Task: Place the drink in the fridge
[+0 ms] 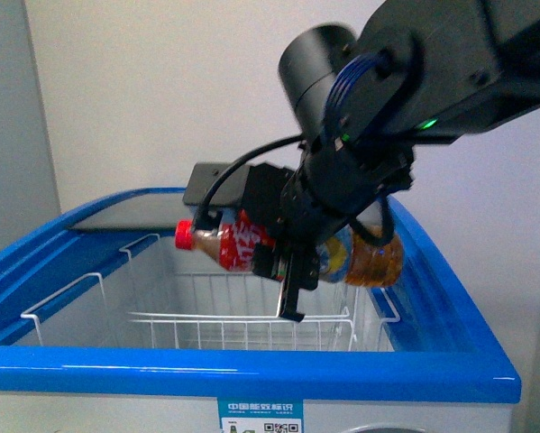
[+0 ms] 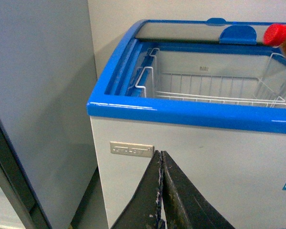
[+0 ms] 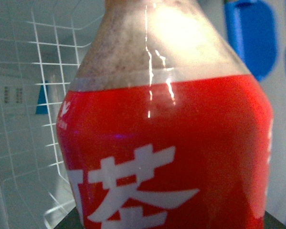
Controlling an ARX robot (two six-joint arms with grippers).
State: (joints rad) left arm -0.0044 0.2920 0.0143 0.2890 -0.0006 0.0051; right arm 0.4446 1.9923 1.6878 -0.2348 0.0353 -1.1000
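Note:
My right gripper (image 1: 292,271) is shut on the drink (image 1: 233,242), a plastic bottle of amber liquid with a red cap and a red label. It holds the bottle lying sideways, cap to the left, above the open fridge (image 1: 251,372), over the white wire basket (image 1: 206,316). The bottle's red label fills the right wrist view (image 3: 166,152). Its red cap shows in the left wrist view (image 2: 276,34). My left gripper (image 2: 162,162) is shut and empty, low in front of the fridge's white front wall (image 2: 205,162).
The fridge's blue rim (image 2: 181,110) runs around the opening, with the glass lid (image 1: 130,215) slid to the back. A tall pale-grey cabinet (image 2: 37,95) stands to the fridge's left. A pale wall lies behind.

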